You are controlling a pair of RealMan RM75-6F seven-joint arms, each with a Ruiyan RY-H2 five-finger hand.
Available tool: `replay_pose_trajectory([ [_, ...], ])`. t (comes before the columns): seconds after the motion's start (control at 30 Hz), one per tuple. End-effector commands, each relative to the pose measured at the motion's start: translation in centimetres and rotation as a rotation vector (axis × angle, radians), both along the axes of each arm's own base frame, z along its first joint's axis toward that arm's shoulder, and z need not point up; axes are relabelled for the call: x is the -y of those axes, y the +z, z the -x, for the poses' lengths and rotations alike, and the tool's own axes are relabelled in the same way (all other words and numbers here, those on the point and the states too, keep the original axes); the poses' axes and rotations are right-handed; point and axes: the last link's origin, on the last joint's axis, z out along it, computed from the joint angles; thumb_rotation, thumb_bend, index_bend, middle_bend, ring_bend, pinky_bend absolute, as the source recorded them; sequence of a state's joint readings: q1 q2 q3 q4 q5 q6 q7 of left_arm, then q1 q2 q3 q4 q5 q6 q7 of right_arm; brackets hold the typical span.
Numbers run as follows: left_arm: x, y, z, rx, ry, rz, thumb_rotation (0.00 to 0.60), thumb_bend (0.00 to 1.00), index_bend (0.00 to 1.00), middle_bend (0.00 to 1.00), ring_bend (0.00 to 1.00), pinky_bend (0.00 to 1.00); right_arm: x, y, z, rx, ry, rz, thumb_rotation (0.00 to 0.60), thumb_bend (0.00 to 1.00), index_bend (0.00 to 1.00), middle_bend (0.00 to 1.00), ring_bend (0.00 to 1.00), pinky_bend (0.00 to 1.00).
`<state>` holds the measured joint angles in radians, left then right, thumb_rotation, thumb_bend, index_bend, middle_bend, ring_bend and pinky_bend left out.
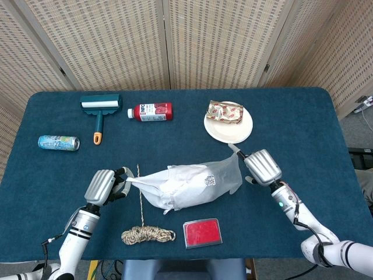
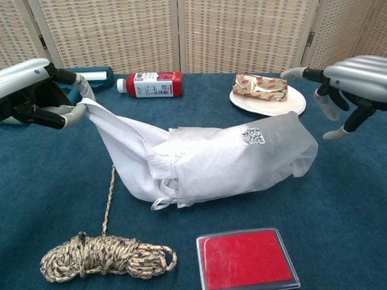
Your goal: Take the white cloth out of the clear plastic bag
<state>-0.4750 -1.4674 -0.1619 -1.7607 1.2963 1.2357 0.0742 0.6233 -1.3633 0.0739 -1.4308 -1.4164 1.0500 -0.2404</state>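
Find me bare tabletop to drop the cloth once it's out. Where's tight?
Free: the right end of the table, past the paper plate and right hand; also the strip between the can and left hand. Crowded: the front edge, with rope coil and red case in front of the clear plastic bag.
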Motion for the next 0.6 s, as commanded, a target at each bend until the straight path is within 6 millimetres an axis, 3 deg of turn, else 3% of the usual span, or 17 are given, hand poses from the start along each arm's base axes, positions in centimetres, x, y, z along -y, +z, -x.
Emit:
replay_pose_trajectory([
  [0.03,0.0,0.0,0.0,-0.002,0.001,0.001,0.6,0.78,0.72,1.0,0.88,0.93,1.0,-1.3,-0.8,0.012,-0.011,-0.032,0.6,0.0,0.04,0.98,0.96,0.95],
  [0.3,0.1,0.1,0.3,-0.005,0.007,0.0,0.6,0.78,0.72,1.0,0.88,0.93,2.3,-3.2,-2.0,-0.008,-0.044,-0.088,0.6,0.0,0.05,1.0,0.99,0.98],
  [0.47,0.2,0.2,0.5,-0.009,0.011,-0.001,0.6,0.78,0.72,1.0,0.88,0.93,2.6,-3.8,-2.3,0.023,-0.091,-0.14,0.6,0.01,0.16,1.0,1.0,0.99],
  [0.5,0.2,0.2,0.5,-0.009,0.012,-0.001,0.6,0.78,0.72,1.0,0.88,0.93,2.6,-3.8,-2.3,0.024,-0.096,-0.147,0.6,0.03,0.21,1.0,1.0,0.99],
  [0.6,0.2,0.2,0.5,-0.01,0.012,-0.001,0.6,0.78,0.72,1.0,0.88,0.93,2.7,-4.0,-2.2,0.029,-0.116,-0.161,0.6,0.26,0.4,1.0,1.0,1.0],
])
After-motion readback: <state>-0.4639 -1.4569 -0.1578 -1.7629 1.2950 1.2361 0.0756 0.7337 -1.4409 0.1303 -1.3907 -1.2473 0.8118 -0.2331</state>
